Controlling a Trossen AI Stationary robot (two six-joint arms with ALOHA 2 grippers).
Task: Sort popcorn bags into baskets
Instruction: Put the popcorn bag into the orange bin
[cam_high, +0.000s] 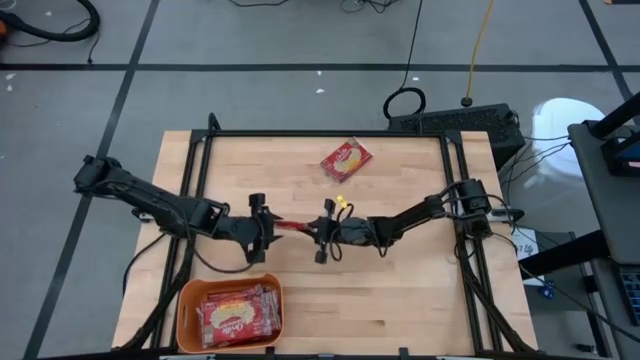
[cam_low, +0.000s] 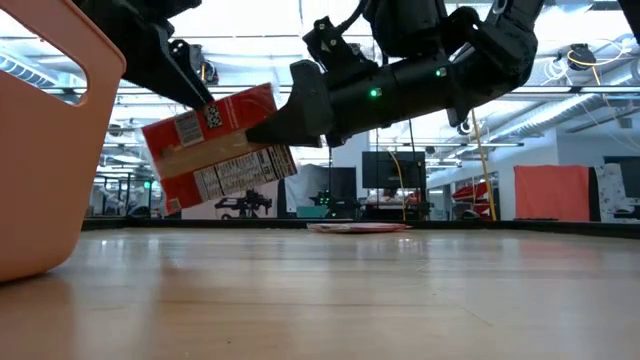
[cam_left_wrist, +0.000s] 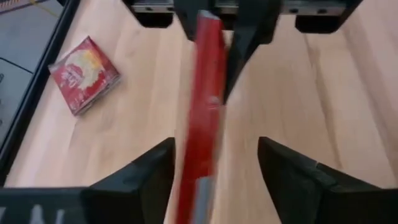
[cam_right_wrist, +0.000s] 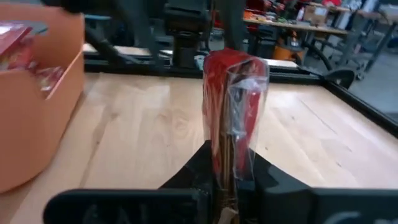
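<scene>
Popcorn bag (cam_low: 220, 148), a flat red film-wrapped packet held on edge in mid-air above the table's middle, looks light and crinkly, probably slippery. The right gripper (cam_right_wrist: 225, 180) is clamped on one end; the left gripper (cam_left_wrist: 214, 165) stands spread around the other end. A firm pinch across the flat faces near that end seems best before carrying it to the orange plastic tub (cam_high: 190, 300).

Both arms matte black, segmented links with exposed black cables looped alongside. Right arm (cam_low: 420, 75) shows small green status LEDs on its housing. Left gripper (cam_left_wrist: 214, 177) fingers broad, dark, wedge-shaped. Yellow tag near right gripper (cam_high: 322, 232).
</scene>
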